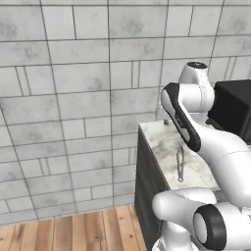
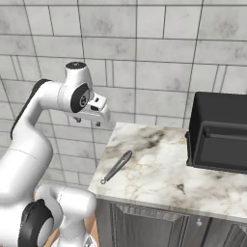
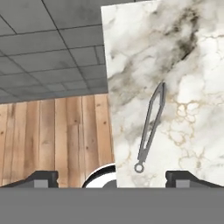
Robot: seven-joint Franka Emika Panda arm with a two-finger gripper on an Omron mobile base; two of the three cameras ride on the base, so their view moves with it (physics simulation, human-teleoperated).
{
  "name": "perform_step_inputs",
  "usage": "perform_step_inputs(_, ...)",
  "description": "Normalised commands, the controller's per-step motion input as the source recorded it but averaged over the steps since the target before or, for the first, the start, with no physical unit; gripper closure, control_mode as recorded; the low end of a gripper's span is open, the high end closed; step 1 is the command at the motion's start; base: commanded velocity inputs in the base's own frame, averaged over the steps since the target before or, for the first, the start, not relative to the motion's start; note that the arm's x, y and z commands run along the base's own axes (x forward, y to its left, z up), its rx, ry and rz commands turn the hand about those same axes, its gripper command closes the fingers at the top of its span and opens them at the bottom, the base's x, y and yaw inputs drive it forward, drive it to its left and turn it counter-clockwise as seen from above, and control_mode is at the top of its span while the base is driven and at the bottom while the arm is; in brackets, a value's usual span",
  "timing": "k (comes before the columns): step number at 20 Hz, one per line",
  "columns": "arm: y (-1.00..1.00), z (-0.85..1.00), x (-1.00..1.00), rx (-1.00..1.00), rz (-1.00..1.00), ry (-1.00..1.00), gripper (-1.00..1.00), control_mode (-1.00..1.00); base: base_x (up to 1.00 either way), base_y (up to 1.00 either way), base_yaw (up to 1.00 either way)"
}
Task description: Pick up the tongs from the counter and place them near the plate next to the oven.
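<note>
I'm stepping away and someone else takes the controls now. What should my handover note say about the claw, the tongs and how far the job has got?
Claw: open, holding nothing, raised off the counter's left end.
Slim grey metal tongs: flat on the white-and-grey marbled counter near its left edge, ring end toward the front, untouched. In the hand view they lie between the fingertips.
Black box-shaped appliance: at the counter's right end.
Done: arm is near the tongs, nothing more.
Left: descend, grasp the tongs, lift, carry them to the plate, release.
</note>
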Motion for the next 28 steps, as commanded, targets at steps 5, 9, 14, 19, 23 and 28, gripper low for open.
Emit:
perform_step_inputs(5,-0.38,-0.55,0.0,0.0,-0.17,0.08,-1.0,-1.0,0.0,0.0,0.0)
perform_step_inputs(9,-0.31,-0.53,0.0,0.0,-0.16,0.1,-1.0,-1.0,0.0,0.0,0.0)
perform_step_inputs(14,-0.19,-0.49,0.02,0.0,-0.14,0.09,-1.0,-1.0,0.0,0.0,0.0)
perform_step_inputs(19,-0.11,-0.47,0.05,0.0,-0.13,0.08,-1.0,-1.0,0.0,0.0,0.0)
perform_step_inputs(23,-0.1,-0.46,0.05,0.0,-0.12,0.04,-1.0,-1.0,0.0,0.0,0.0)
perform_step_inputs(28,-0.18,-0.43,0.01,0.0,-0.12,0.03,-1.0,-1.0,0.0,0.0,0.0)
